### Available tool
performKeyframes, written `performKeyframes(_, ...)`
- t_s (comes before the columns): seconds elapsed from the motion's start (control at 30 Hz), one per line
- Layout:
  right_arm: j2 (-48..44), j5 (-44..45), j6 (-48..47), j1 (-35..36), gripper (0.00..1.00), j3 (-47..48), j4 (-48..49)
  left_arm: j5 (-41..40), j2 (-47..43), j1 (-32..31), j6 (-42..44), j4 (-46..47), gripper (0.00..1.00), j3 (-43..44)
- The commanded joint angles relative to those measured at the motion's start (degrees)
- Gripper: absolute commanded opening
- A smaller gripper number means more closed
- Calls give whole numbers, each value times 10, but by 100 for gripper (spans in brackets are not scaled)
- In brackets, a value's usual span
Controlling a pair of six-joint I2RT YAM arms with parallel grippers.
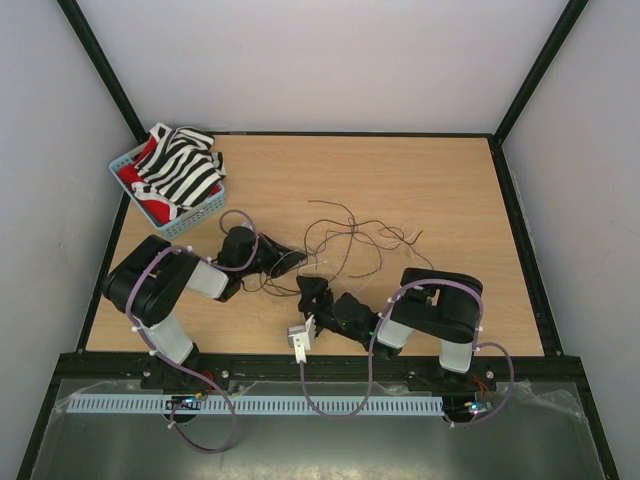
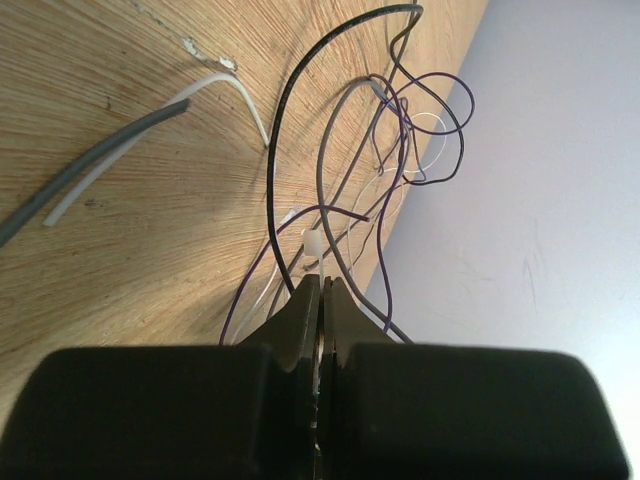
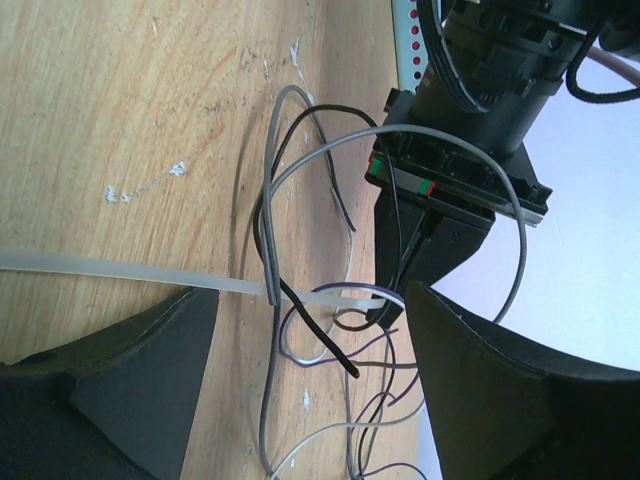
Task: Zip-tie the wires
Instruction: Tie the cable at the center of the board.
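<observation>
the step in hand looks like the threading or cinching of the tie around the bundle, not yet finished; the wires (image 1: 350, 240) lie in a loose tangle on the wooden surface (image 1: 420, 180), near its middle and just ahead of both arms, and they are not drawn into a tight bundle; in the left wrist view the left end effector (image 2: 320, 295) has its fingers pressed together, with the small white head of the zip tie (image 2: 312, 243) just beyond the tips and several strands crossing there; it seems to pinch the tie by that end, though whether a strand is caught too i cannot tell; in the right wrist view the right end effector (image 3: 308, 300) is spread wide, gripping nothing, and the pale strap of the tie runs across the gap between its fingers; the next move, as i judge it, calls for those fingers to close on the strap and pull it through while the left holds firm; both arms are folded low and reach inward, their tips near each other at the tangle's near edge.
</observation>
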Motion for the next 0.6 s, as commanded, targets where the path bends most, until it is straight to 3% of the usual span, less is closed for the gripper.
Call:
performKeyframes(0.0,10,-5,7,17,87,-4,13,-3,-17,-5,-5,-5,0,12)
performKeyframes(0.57,14,15,-9,53,86,-6,24,-5,-19,-8,-8,-6,0,12)
